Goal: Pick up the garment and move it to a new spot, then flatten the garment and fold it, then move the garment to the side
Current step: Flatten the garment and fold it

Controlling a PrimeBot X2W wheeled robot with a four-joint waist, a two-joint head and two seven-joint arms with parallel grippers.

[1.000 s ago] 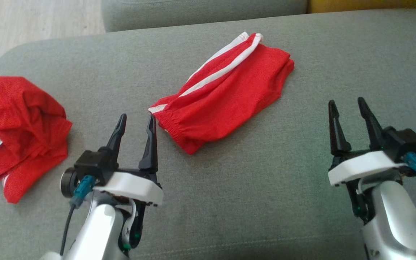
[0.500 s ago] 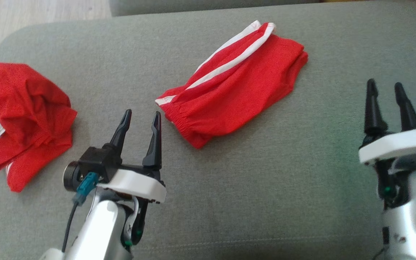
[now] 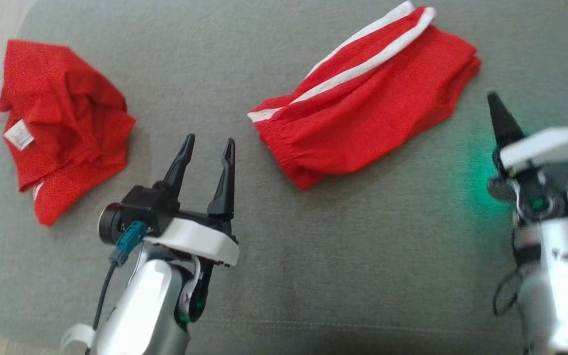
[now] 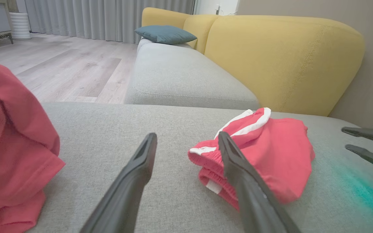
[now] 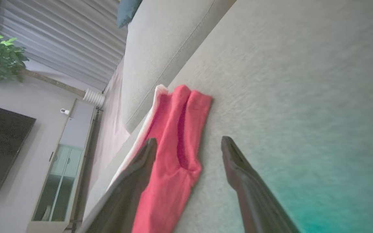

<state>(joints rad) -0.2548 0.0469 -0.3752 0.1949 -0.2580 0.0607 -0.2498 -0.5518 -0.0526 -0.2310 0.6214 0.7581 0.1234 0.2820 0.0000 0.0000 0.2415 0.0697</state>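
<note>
Folded red shorts (image 3: 363, 123) w/ white side stripes are lying flat on the grey sofa seat (image 3: 313, 256), nothing gripping them. All places are given rel. to the shorts.

Left gripper (image 3: 210, 139) is hovering just beside the shorts' elastic waistband end (image 3: 280, 154), on the robot's-left side of it. Its fingers are spread apart w/ nothing between them and are pointing past the waistband, no contact w/ the fabric.

Right gripper (image 5: 188, 139) is sitting near the shorts' opposite end, the leg-hem end, on the robot's-right side. Its fingers are apart and empty. In right wrist view the hem end is lying ahead of the fingertips, w/ one finger overlapping the red cloth in the pic; can't tell if it's touching. A green glow (image 3: 481, 172) is showing on the seat between the shorts and this gripper.

Crumpled red garment (image 3: 62, 123) w/ white label (image 3: 18, 134) facing up is lying well apart from the shorts, beyond the left gripper.

Yellow backrest (image 4: 270, 58) is standing behind the shorts in left wrist view, and a blue cushion (image 4: 165, 34) farther back from them
</note>
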